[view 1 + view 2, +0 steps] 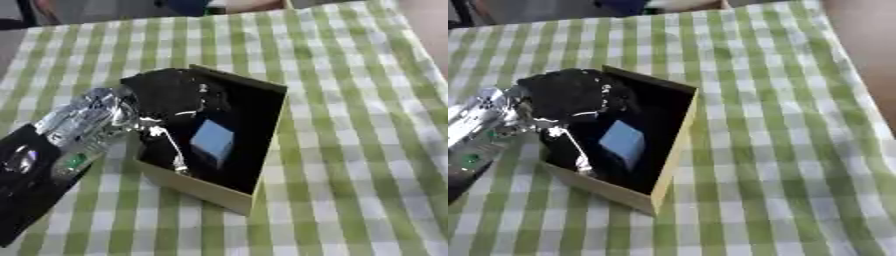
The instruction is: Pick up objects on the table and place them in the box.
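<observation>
A tan cardboard box with a dark inside stands askew on the checked cloth, left of the middle. A light blue block lies inside it, near the centre. My left arm, silver at the forearm, comes in from the lower left. Its black hand hangs over the box's far left corner, open, with one finger slanting down and right towards the near wall. The hand is apart from the blue block and holds nothing that I can see. The right hand shows in neither view.
The green and white checked tablecloth covers the table. Its right edge runs along the upper right, with brown floor beyond. The far edge lies at the top.
</observation>
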